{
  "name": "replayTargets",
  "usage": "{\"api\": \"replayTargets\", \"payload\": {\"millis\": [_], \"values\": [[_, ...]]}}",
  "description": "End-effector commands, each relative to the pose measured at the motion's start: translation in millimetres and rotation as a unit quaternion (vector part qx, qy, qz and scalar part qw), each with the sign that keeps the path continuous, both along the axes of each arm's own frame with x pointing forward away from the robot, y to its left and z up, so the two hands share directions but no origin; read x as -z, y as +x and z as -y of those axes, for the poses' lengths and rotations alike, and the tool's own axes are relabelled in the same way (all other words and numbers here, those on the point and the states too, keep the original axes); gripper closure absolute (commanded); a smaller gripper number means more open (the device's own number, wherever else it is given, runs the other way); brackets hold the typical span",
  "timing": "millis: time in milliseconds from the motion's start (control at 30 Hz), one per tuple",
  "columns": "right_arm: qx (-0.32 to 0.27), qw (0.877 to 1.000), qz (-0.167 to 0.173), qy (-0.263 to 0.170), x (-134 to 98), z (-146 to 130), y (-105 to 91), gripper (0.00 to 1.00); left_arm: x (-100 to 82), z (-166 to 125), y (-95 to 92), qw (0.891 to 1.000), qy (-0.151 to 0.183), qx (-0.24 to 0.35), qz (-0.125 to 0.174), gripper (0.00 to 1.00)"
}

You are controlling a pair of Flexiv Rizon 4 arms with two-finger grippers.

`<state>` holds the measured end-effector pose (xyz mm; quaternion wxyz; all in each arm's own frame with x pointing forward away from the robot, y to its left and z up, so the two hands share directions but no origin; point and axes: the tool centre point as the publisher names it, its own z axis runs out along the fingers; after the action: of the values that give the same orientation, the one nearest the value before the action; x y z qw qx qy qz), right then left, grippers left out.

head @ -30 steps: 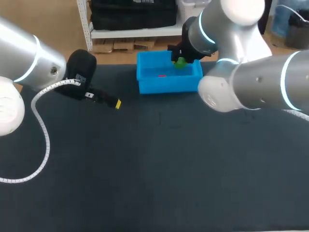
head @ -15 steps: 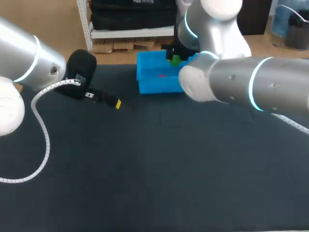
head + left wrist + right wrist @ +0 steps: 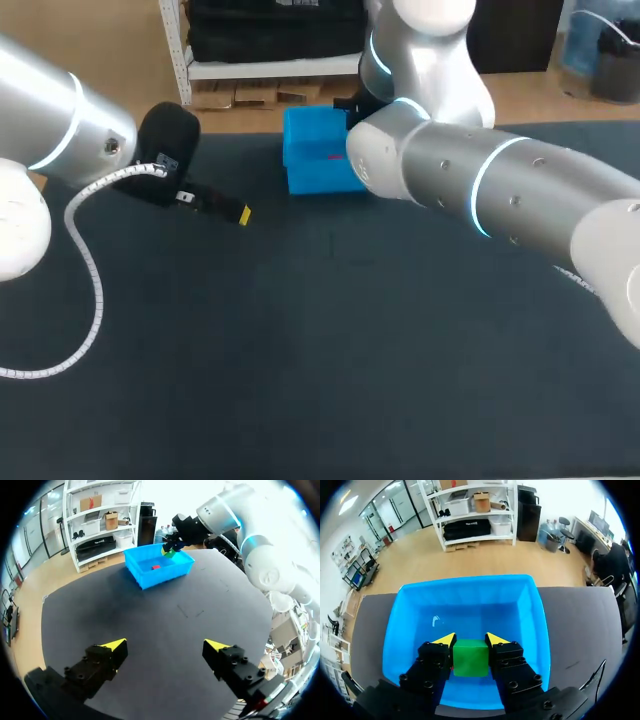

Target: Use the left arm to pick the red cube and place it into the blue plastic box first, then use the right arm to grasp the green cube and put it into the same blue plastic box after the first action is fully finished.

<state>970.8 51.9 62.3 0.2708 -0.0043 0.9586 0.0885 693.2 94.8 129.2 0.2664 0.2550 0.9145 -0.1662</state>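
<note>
Green cube (image 3: 470, 657) is clamped between both fingers of the right gripper (image 3: 470, 640). The fingers are spread only to the cube's width, with one pad on each side face. The cube hangs inside the rim of the blue plastic box (image 3: 470, 582), closer to the wall on the gripper's side. Clearance between cube and box floor cannot be determined.

Change over the last second, head view:
- The right arm (image 3: 480, 185) has swung across the box, from the box's right end toward its middle.
- The cube was visible at the box's rear rim. It is now hidden behind the arm, and only the box's left part shows.
- The left gripper (image 3: 165, 645) has not moved. It is spread wide, holds nothing, and stands over the dark table (image 3: 150, 620), well apart from the box.

Red cube (image 3: 156, 567) lies on the box floor, free of both grippers.

Assessment: step one appears complete, and step two appears to have reached the release stage. The next action is probably a short descent, then opening of the right fingers. The right wrist view does not show where the red cube lies relative to the green cube, so a landing on top of it cannot be excluded.
</note>
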Motion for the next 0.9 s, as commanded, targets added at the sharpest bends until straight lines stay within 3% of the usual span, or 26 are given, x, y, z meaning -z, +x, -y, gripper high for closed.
{"api": "replayTargets", "payload": {"millis": [33, 167, 200, 233, 267, 300, 467, 733, 900], "values": [[-0.003, 1.0, -0.021, -0.003, 1, -2, 11.8, 1.0, 1.0, -1, 0.8, 1.0, -0.003, 0.002, 0.001, 0.0], [-0.001, 1.0, -0.027, -0.003, 1, -1, 10.8, 1.0, 1.0, -1, 0.8, 1.0, -0.003, 0.002, 0.001, 0.0], [0.0, 1.0, -0.028, -0.003, 1, -1, 10.5, 0.78, 1.0, -1, 0.8, 1.0, -0.003, 0.002, 0.001, 0.0], [0.001, 1.0, -0.028, -0.003, 1, -1, 10.4, 0.39, 1.0, -1, 0.8, 1.0, -0.003, 0.002, 0.001, 0.0], [0.001, 1.0, -0.028, -0.003, 1, -1, 10.4, 0.11, 1.0, -1, 0.8, 1.0, -0.003, 0.002, 0.001, 0.0], [0.001, 1.0, -0.029, -0.003, 1, -1, 9.4, 0.0, 1.0, -1, 0.8, 1.0, -0.003, 0.002, 0.001, 0.0], [0.001, 1.0, -0.031, -0.001, -4, 1, 5.9, 0.0, 1.0, -1, 0.8, 1.0, -0.003, 0.002, 0.001, 0.0], [-0.006, 0.999, -0.044, -0.008, -30, 5, -12.6, 0.0, 1.0, -1, 0.8, 1.0, -0.003, 0.002, 0.001, 0.0], [-0.006, 0.999, -0.044, -0.008, -30, 5, -12.6, 0.0, 1.0, -1, 0.8, 1.0, -0.003, 0.002, 0.001, 0.0]]}}
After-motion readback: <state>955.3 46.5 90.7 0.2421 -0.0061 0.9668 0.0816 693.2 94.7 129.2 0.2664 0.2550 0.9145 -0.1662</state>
